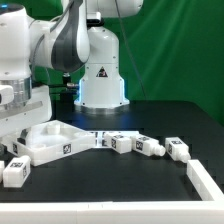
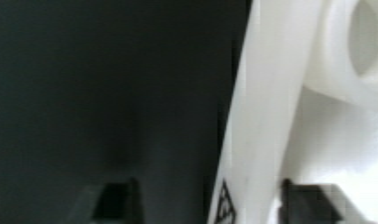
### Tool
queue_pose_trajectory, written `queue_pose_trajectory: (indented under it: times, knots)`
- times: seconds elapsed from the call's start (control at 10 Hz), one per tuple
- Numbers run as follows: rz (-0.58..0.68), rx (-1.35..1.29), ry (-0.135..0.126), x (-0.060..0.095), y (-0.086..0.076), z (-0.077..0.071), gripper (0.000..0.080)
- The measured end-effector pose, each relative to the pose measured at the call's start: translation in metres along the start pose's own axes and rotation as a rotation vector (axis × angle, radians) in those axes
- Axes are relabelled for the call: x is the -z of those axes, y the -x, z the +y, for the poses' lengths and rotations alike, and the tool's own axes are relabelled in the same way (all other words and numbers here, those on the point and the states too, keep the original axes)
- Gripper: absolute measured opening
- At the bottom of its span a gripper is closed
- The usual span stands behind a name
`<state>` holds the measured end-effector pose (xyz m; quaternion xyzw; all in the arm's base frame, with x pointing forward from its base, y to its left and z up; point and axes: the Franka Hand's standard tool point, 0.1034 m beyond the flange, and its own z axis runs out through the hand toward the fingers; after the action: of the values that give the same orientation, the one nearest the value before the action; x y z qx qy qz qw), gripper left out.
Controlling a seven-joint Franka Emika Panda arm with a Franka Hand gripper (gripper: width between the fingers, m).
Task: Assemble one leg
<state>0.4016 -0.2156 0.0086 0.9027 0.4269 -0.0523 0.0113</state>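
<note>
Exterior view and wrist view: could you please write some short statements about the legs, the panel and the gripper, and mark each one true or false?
1. The table is black. True.
2. A leg lies on the table, at the exterior view's right of the panel. True.
3. The gripper holds a leg in the air. False: in the wrist view its fingers stand wide apart above the table and the edge of the panel, and no leg is between them.
4. The backdrop is red. False: it is green.
</note>
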Motion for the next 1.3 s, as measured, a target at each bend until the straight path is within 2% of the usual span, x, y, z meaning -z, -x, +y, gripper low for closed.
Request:
queue_pose_trajectory:
  times: [0.1, 0.2, 0.5, 0.6, 0.7, 0.8, 0.9, 1.0, 1.1, 1.2, 1.3]
  knots:
    - [0.000, 0.000, 0.000, 0.000, 0.000, 0.000, 0.0200]
    - [0.000, 0.000, 0.000, 0.000, 0.000, 0.000, 0.0077]
    - [-0.001, 0.003, 0.000, 0.000, 0.000, 0.000, 0.0051]
    - [-0.001, -0.091, -0.007, 0.005, -0.001, 0.002, 0.0051]
    - [-0.001, -0.191, -0.011, 0.018, -0.007, 0.005, 0.0051]
    - [-0.014, -0.297, -0.038, 0.036, -0.019, 0.004, 0.0051]
    - [-0.024, -0.405, -0.053, 0.056, -0.035, 0.004, 0.0051]
    - [-0.054, -0.529, -0.084, 0.071, -0.050, 0.002, 0.0051]
    - [-0.070, -0.610, -0.091, 0.081, -0.065, 0.006, 0.0051]
    - [-0.065, -0.704, -0.065, 0.087, -0.086, 0.007, 0.0051]
    - [-0.056, -0.724, -0.050, 0.089, -0.108, -0.001, 0.0051]
